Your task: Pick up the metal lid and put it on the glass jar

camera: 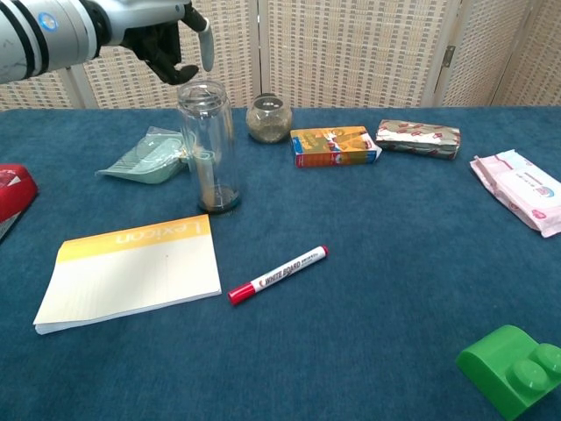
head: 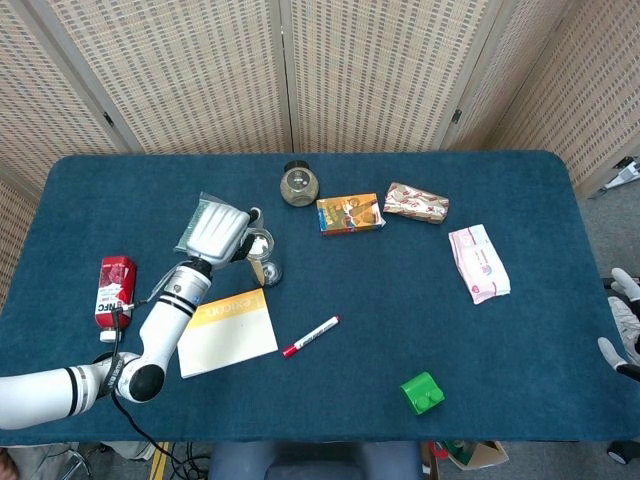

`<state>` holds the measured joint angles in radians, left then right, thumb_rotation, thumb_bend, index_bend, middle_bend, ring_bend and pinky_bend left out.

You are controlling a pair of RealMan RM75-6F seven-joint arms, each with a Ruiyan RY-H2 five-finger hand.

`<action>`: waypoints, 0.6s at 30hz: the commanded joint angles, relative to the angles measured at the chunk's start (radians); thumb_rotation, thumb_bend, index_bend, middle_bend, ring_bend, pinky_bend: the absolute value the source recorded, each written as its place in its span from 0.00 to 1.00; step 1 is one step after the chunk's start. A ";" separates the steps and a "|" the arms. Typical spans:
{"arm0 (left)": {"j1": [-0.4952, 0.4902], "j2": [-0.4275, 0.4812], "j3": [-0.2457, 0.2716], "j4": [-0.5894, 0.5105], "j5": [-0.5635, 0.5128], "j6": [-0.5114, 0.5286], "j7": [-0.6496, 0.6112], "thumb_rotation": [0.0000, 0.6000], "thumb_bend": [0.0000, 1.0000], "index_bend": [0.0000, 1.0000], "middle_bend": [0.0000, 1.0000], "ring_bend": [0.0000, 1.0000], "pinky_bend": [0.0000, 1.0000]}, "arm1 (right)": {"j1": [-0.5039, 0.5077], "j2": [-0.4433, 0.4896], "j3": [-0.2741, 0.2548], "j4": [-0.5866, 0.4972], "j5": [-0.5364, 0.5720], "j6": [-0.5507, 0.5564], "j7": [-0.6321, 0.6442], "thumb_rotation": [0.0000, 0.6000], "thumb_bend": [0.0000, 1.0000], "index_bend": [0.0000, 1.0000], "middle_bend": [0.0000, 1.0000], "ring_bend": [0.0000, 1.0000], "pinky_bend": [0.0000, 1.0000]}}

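Note:
A tall clear glass jar [camera: 208, 149] stands upright left of the table's middle, also seen from above as the jar [head: 259, 250]. A thin pale ring at its mouth looks like the metal lid [camera: 200, 88], lying on the rim. My left hand [camera: 171, 39] hovers just above and behind the mouth, fingers apart, holding nothing and touching neither lid nor jar. From the head camera the left hand [head: 218, 230] hides the jar's left side. My right hand [head: 620, 320] shows only partly at the right edge, off the table, with its fingers apart.
A yellow notepad [camera: 131, 267] and a red marker [camera: 279, 274] lie in front of the jar. A green pouch [camera: 145, 156] lies to its left, a small round jar [camera: 268, 119] and an orange box [camera: 335, 145] behind. A green block [camera: 513, 368] sits front right.

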<state>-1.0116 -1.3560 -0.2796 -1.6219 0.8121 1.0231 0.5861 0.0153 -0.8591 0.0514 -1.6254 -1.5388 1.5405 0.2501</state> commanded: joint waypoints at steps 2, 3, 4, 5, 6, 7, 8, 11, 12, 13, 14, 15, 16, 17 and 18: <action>0.021 0.020 -0.011 -0.034 0.009 0.036 -0.028 1.00 0.51 0.37 1.00 1.00 1.00 | -0.001 0.000 0.001 0.001 0.001 0.001 0.002 1.00 0.31 0.02 0.22 0.08 0.23; 0.028 0.025 -0.014 -0.044 0.012 0.046 -0.038 1.00 0.51 0.36 1.00 1.00 1.00 | -0.001 0.001 0.001 0.002 0.001 0.001 0.003 1.00 0.31 0.02 0.22 0.08 0.23; 0.039 0.035 -0.016 -0.058 0.014 0.059 -0.048 1.00 0.51 0.36 1.00 1.00 1.00 | -0.001 0.001 0.001 0.003 0.003 0.001 0.004 1.00 0.31 0.02 0.22 0.08 0.23; 0.049 0.043 -0.017 -0.070 0.015 0.071 -0.055 1.00 0.51 0.36 1.00 1.00 1.00 | -0.001 0.002 0.001 0.003 0.003 0.000 0.004 1.00 0.31 0.02 0.22 0.08 0.23; 0.062 0.053 -0.016 -0.087 0.018 0.086 -0.064 1.00 0.51 0.36 0.98 0.99 1.00 | -0.001 0.003 0.001 0.003 0.003 0.000 0.006 1.00 0.31 0.02 0.22 0.08 0.23; 0.074 0.061 -0.014 -0.100 0.021 0.101 -0.069 1.00 0.51 0.36 0.96 0.98 1.00 | -0.001 0.003 0.001 0.003 0.003 -0.001 0.007 1.00 0.31 0.02 0.22 0.08 0.23; 0.087 0.068 -0.011 -0.112 0.022 0.117 -0.072 1.00 0.51 0.36 0.93 0.95 1.00 | -0.001 0.004 0.001 0.004 0.003 -0.002 0.008 1.00 0.30 0.02 0.22 0.08 0.23; 0.140 0.092 0.005 -0.151 0.032 0.178 -0.090 1.00 0.50 0.36 0.84 0.85 1.00 | 0.000 0.006 -0.001 0.005 0.004 -0.008 0.010 1.00 0.30 0.02 0.22 0.08 0.23; 0.158 0.100 0.009 -0.164 0.033 0.196 -0.097 1.00 0.50 0.35 0.81 0.80 1.00 | 0.001 0.006 -0.001 0.005 0.004 -0.010 0.011 1.00 0.30 0.02 0.22 0.08 0.23; 0.181 0.110 0.016 -0.181 0.038 0.220 -0.107 1.00 0.49 0.35 0.79 0.78 1.00 | 0.001 0.006 -0.002 0.005 0.004 -0.011 0.013 1.00 0.30 0.02 0.22 0.08 0.23; 0.199 0.119 0.024 -0.193 0.044 0.235 -0.114 1.00 0.49 0.35 0.77 0.74 1.00 | 0.002 0.006 -0.002 0.006 0.003 -0.012 0.014 1.00 0.30 0.02 0.22 0.08 0.23; 0.218 0.127 0.033 -0.204 0.051 0.250 -0.121 1.00 0.49 0.35 0.74 0.70 1.00 | 0.002 0.007 -0.002 0.007 0.003 -0.013 0.015 1.00 0.30 0.02 0.22 0.08 0.23; 0.242 0.138 0.046 -0.218 0.060 0.270 -0.128 1.00 0.49 0.35 0.71 0.67 0.98 | 0.003 0.006 -0.002 0.009 0.002 -0.014 0.016 1.00 0.31 0.02 0.22 0.08 0.23; 0.259 0.147 0.057 -0.229 0.069 0.282 -0.132 1.00 0.49 0.34 0.68 0.65 0.96 | 0.004 0.005 -0.003 0.010 0.002 -0.016 0.017 1.00 0.30 0.02 0.22 0.08 0.23; 0.277 0.154 0.068 -0.237 0.079 0.296 -0.137 1.00 0.49 0.34 0.65 0.63 0.92 | 0.005 0.004 -0.003 0.012 0.001 -0.019 0.017 1.00 0.30 0.02 0.22 0.08 0.23</action>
<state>-0.7674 -1.2238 -0.2361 -1.8336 0.8705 1.2934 0.4651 0.0200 -0.8547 0.0487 -1.6144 -1.5373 1.5222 0.2667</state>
